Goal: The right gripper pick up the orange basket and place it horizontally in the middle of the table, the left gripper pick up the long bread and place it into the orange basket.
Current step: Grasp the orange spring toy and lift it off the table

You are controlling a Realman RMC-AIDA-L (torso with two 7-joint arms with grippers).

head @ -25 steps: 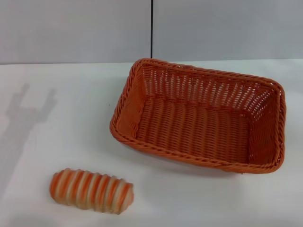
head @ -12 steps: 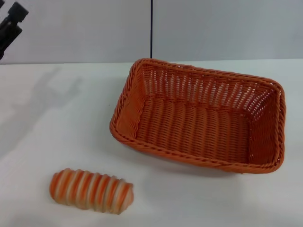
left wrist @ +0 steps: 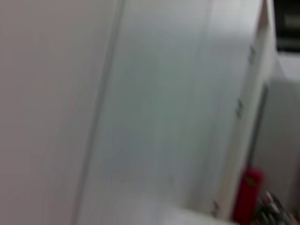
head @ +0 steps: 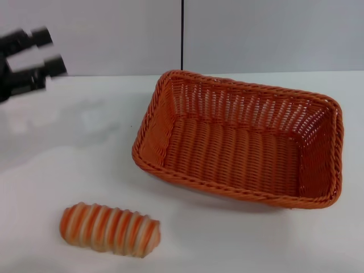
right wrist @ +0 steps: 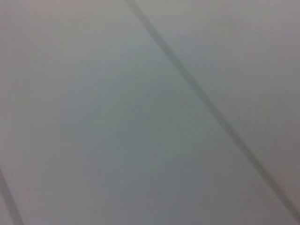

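Observation:
The orange basket (head: pixel 149 136) rests empty on the white table (head: pixel 62 165), right of centre, with its long side running roughly across the head view. At the front left lies the long bread (head: pixel 110 229), striped orange and cream, apart from the basket. My left gripper (head: pixel 50 51) comes in at the far left edge, high above the table and well behind the bread. It is open, with nothing between its two black fingers (head: pixel 41 37). The right gripper is out of view. Neither wrist view shows the basket or the bread.
A grey wall with a dark vertical seam (head: pixel 182 34) stands behind the table. In the left wrist view there are pale wall panels and a red object (left wrist: pixel 246 194) low down. The right wrist view holds only a grey surface with a dark line (right wrist: pixel 206 103).
My left gripper has entered at the upper left and moved right and down into view. Its shadow on the table has shifted. Basket and bread have not moved.

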